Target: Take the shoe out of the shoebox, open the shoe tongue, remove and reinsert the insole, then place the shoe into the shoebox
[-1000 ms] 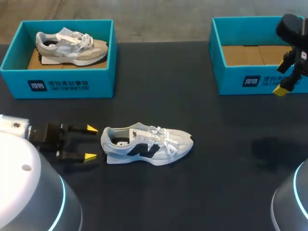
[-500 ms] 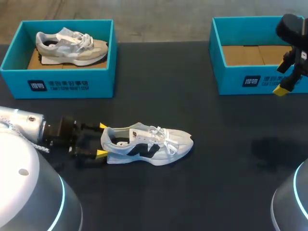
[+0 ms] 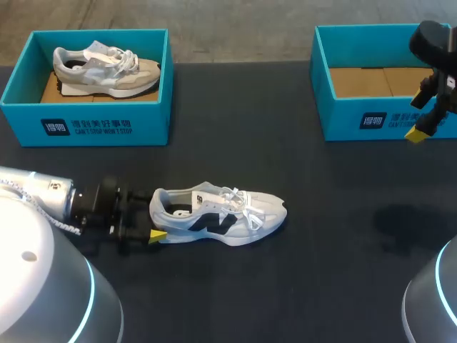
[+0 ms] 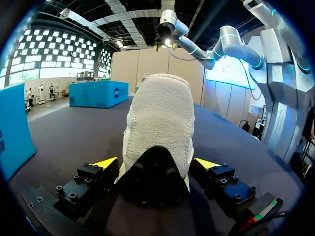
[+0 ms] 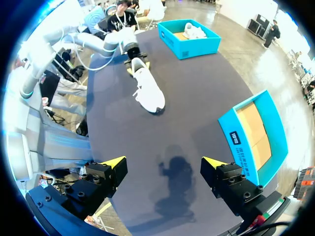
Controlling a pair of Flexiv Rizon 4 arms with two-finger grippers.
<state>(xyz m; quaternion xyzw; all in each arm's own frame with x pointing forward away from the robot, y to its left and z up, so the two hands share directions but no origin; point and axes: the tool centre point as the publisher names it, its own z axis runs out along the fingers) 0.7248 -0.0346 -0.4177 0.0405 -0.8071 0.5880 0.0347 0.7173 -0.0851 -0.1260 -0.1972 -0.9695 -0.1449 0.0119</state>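
Note:
A white shoe (image 3: 221, 214) with a dark side logo lies on its sole mid-table, toe to the right. My left gripper (image 3: 154, 214) is at its heel. In the left wrist view the heel (image 4: 160, 123) sits between the open fingers (image 4: 104, 163), with a narrow gap on each side. An empty blue shoebox (image 3: 378, 118) stands at the back right. My right gripper (image 3: 418, 132) hangs high in front of that shoebox. In its own view the right gripper (image 5: 165, 164) is open with nothing between the fingers, far above the shoe (image 5: 147, 91).
A second blue shoebox (image 3: 86, 121) at the back left holds a grey and beige shoe (image 3: 107, 70). Dark tabletop (image 3: 343, 236) stretches between the white shoe and the right shoebox.
My left gripper has slid right along the table until its open fingers straddle the shoe's heel. The shoe and the right arm have stayed where they were.

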